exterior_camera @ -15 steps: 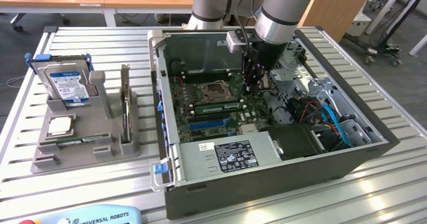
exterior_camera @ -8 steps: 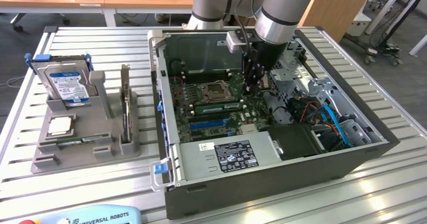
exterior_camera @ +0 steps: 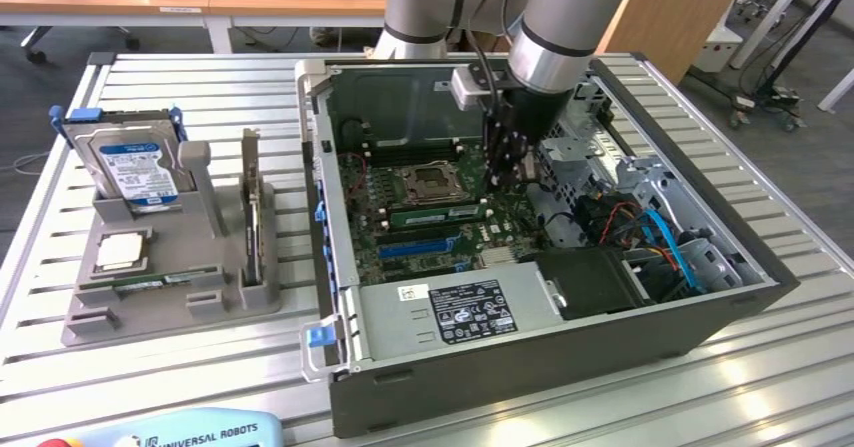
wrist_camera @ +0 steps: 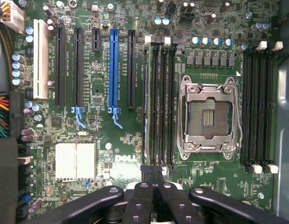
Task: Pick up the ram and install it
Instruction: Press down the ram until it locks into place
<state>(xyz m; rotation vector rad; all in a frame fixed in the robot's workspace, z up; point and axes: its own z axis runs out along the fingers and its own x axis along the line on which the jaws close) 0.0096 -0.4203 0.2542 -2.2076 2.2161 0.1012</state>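
I see a ram stick seated on edge in the memory slot nearest the blue expansion slot, beside the empty processor socket. My gripper hangs just above that stick's end, fingers clenched together with nothing between them. In the exterior view the gripper reaches down into the open computer case over the motherboard. On the tabletop at the exterior view's left, a grey holder carries the hard drive.
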